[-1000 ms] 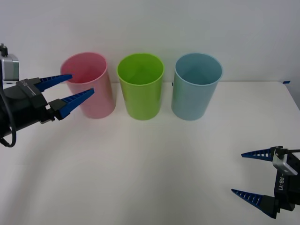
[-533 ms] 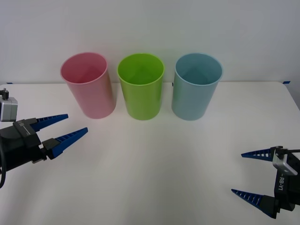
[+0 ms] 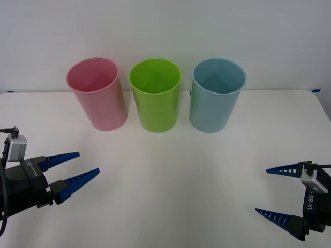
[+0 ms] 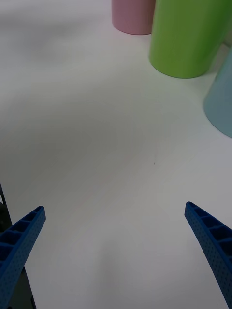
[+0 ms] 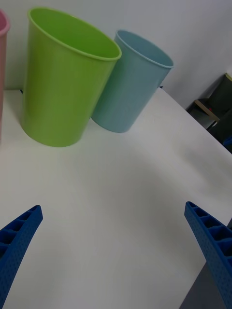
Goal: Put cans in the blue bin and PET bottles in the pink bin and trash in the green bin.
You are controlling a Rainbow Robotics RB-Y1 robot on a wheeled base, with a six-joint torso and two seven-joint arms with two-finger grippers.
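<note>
Three tall cup-shaped bins stand upright in a row at the far side of the white table (image 3: 170, 175), close before the pale wall: the pink bin (image 3: 98, 94) on the left, the green bin (image 3: 155, 95) in the middle, the blue bin (image 3: 215, 96) on the right. They stand near one another with narrow gaps between them, not touching. Each has a round rim and tapers toward its base.

The left claw (image 3: 74, 171) hovers low at the near left of the table, well apart from the pink bin, its two blue ribbed fingers spread and grasping nothing. The right claw (image 3: 274, 194) sits at the near right edge, well apart from the blue bin, likewise released with its fingers wide apart and nothing between them.

The left wrist view looks across the table at the green bin (image 5: 65, 79) and the blue bin (image 5: 130, 82) from the side, with a sliver of the pink bin at the edge, and shows dark furniture beyond the table's far corner. The right wrist view shows the lower walls of the pink bin (image 4: 131, 17), the green bin (image 4: 188, 36) and the blue bin (image 4: 221, 104), rims cut off, with bare table between them and the spread fingers.
</note>
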